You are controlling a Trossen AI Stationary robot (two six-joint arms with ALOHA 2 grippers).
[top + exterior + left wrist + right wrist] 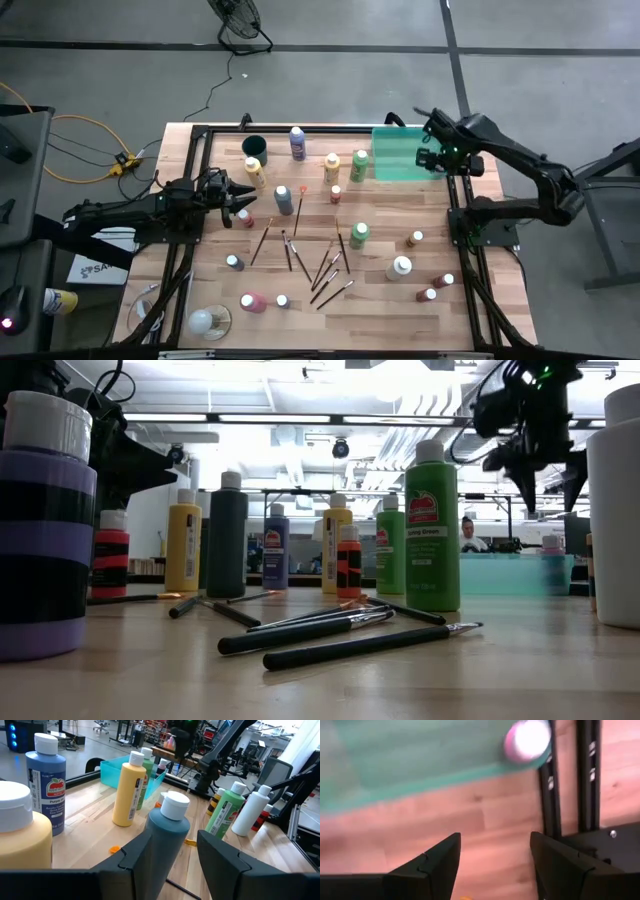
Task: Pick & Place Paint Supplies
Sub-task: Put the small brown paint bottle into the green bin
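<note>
From above, the left arm reaches in from the table's left edge, its left gripper well above the wood and pointing toward the middle; the right arm bends back from the right edge so that the right gripper hangs over the right end of the green tray at the far edge. Bottles stand scattered across the table, a cluster of paintbrushes lies in the middle toward the near edge, and a dark cup sits near the far left corner; bare wood shows along the near right corner. At table height, brushes lie in front of a green bottle, with yellow, dark and red bottles behind, and one gripper hangs high above the tray. The left wrist view shows its two fingers standing apart with a teal bottle just ahead between them, not clamped; a yellow bottle stands beyond, toward the tray, and a blue bottle stands at the left of the view. The right wrist view shows that gripper's fingers spread and empty above bare wood, with a pink bottle at the tray's corner, well apart from them, beside the black frame rail.
</note>
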